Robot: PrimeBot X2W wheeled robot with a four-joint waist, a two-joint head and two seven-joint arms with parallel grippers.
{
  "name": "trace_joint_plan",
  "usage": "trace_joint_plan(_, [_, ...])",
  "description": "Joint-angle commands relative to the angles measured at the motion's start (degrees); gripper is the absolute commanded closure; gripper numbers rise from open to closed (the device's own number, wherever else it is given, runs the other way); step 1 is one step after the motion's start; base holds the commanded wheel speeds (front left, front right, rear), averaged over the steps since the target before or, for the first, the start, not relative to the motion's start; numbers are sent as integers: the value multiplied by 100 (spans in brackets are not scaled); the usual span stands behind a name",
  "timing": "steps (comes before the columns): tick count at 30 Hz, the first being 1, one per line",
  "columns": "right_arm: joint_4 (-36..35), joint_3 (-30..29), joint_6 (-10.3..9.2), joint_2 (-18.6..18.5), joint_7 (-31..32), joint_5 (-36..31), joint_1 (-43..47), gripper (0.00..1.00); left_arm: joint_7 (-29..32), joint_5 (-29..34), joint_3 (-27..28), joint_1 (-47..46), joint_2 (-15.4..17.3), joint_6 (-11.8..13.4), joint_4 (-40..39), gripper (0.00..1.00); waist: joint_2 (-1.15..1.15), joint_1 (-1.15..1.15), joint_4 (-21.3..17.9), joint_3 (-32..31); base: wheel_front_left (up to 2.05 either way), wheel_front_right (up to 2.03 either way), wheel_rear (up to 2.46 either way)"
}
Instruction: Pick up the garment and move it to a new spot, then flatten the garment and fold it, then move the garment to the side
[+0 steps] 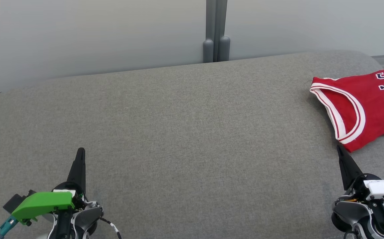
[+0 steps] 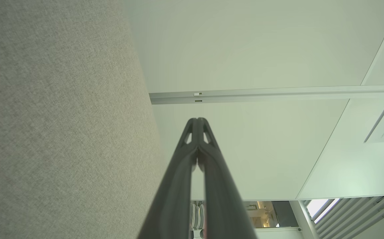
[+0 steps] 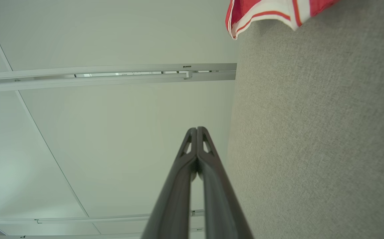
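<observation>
The garment (image 1: 361, 106) is a red sleeveless jersey with white trim and dark lettering, lying folded at the far right of the grey cushion (image 1: 185, 132), partly cut off by the frame edge. Its trimmed corner (image 3: 265, 13) also peeks in at the top of the right wrist view. My right gripper (image 1: 340, 150) is shut and empty, its tip just below the jersey's lower corner. At the lower left, well away from the jersey, my left gripper (image 1: 81, 151) is shut with nothing in it. Both wrist views show the fingertips (image 2: 197, 120) (image 3: 197, 129) pressed together.
The grey fabric cushion fills most of the head view, with a rounded far edge. Behind it stands a pale wall with a grey vertical post (image 1: 216, 33). A green part (image 1: 44, 204) sits on my left wrist.
</observation>
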Motion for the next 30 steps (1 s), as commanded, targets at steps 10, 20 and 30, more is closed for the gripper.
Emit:
trace_joint_plan(10, [16, -36, 4, 6, 38, -37, -38, 100, 6, 15, 17, -60, -2, -15, 1, 100, 0, 0, 0, 0, 0, 0, 0])
trace_joint_plan(20, [17, -51, 4, 17, 51, -53, -40, 100, 9, 18, 19, -60, -4, -15, 1, 100, 0, 0, 0, 0, 0, 0, 0])
trace_joint_plan(30, [18, -64, 4, 25, 58, -65, -42, 100, 11, 21, 21, -60, -5, -15, 1, 100, 0, 0, 0, 0, 0, 0, 0])
